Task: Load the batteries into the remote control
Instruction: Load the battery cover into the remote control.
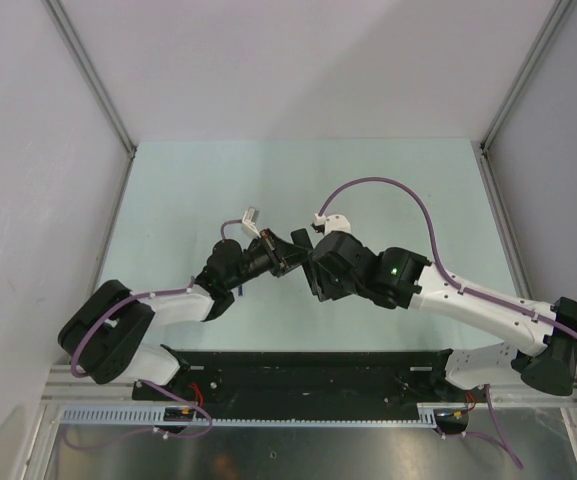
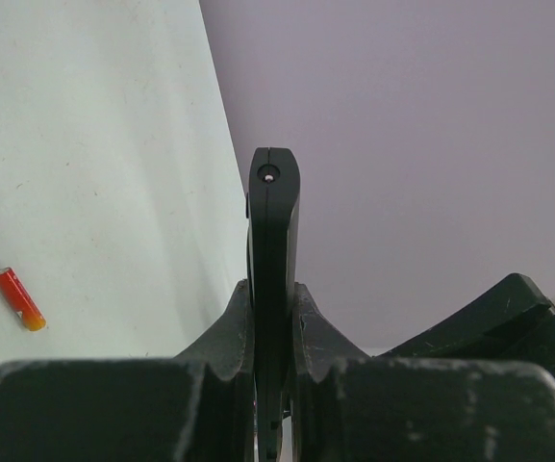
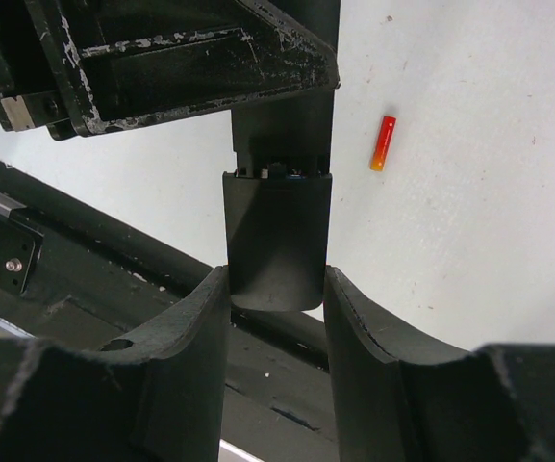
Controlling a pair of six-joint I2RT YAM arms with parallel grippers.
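Note:
The remote control (image 2: 273,221) is a slim black bar, seen edge-on in the left wrist view. My left gripper (image 2: 272,289) is shut on it and holds it above the table, where the two arms meet in the top view (image 1: 286,262). In the right wrist view the remote's end (image 3: 277,241) sits between my right gripper's (image 3: 277,279) fingers, which touch both its sides. A seam with a bit of blue crosses the remote higher up. An orange-red battery (image 3: 383,142) lies loose on the table, also in the left wrist view (image 2: 17,298). The other batteries are not clearly visible.
The pale green table (image 1: 268,190) is walled by grey panels and aluminium posts (image 1: 93,75). The black base rail (image 1: 308,375) runs along the near edge, below the held remote in the right wrist view (image 3: 65,250). A small blue piece (image 1: 240,291) shows beside the left arm.

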